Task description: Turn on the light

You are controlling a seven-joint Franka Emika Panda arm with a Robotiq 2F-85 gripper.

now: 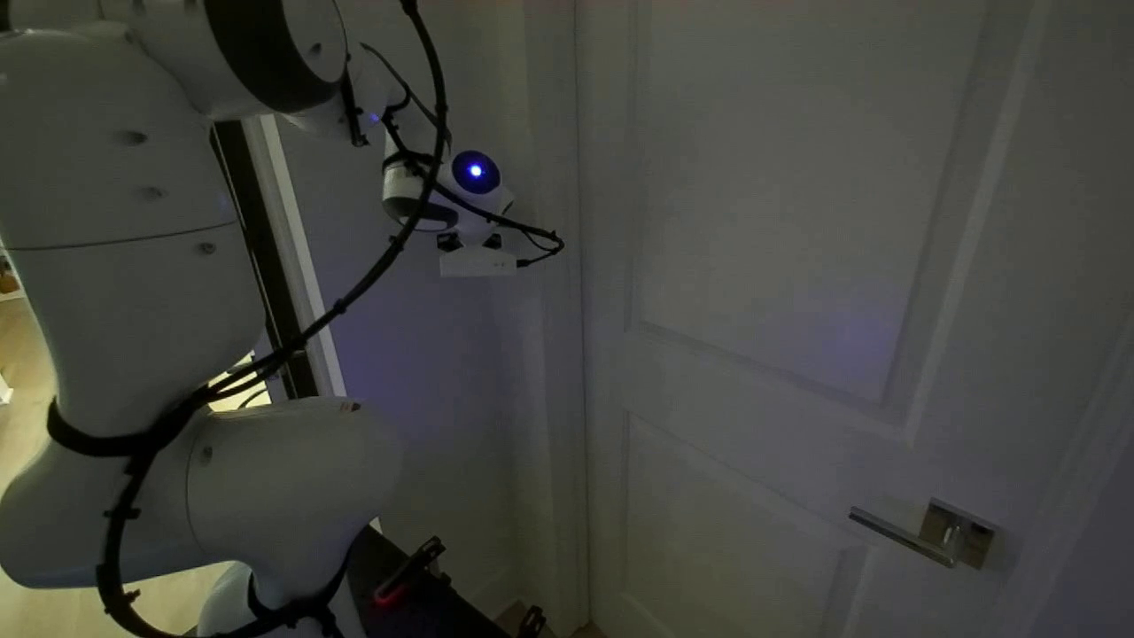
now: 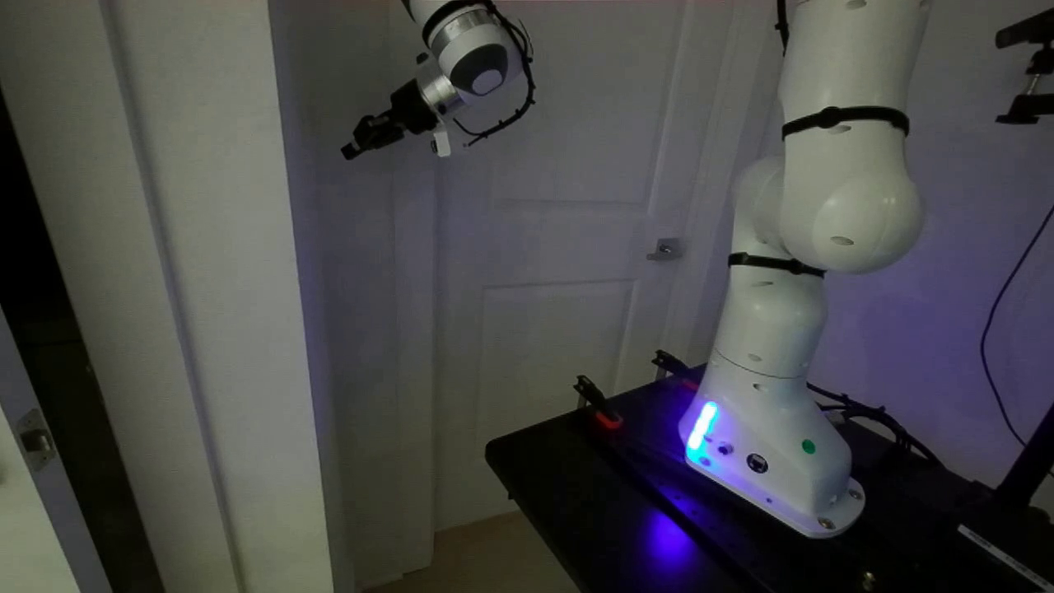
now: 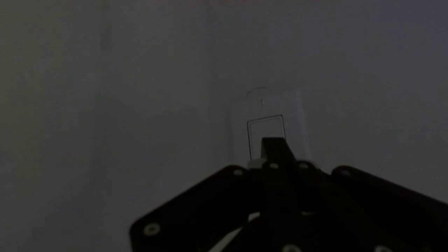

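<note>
Gripper clenched: its fingers are drawn together with nothing visible between them. We judge this a blunt probe, since a wall switch calls for pressing rather than grasping. In the wrist view the tip overlaps the lower part of the light switch, which lies on the wall and appears slightly tilted. We cannot tell whether the tip touches it or stands just off. From the dimness in all views, we take the light to be not yet on, with a straight push as the next action; a slip off the switch face is the main risk.

Behind the gripper, the wrist is carried high, and in an exterior view the fingers point outward and somewhat downward; we consider this pose suited to pushing along the finger axis. The arm stands on its base on the bench, rises nearly upright and runs past the top of that view. Straps hold the cable against the lower arm, while a slack length bows away above, presumably so that the joints can turn freely. Clamps stand near the bench edge, probably to keep the base from shifting under load.
</note>
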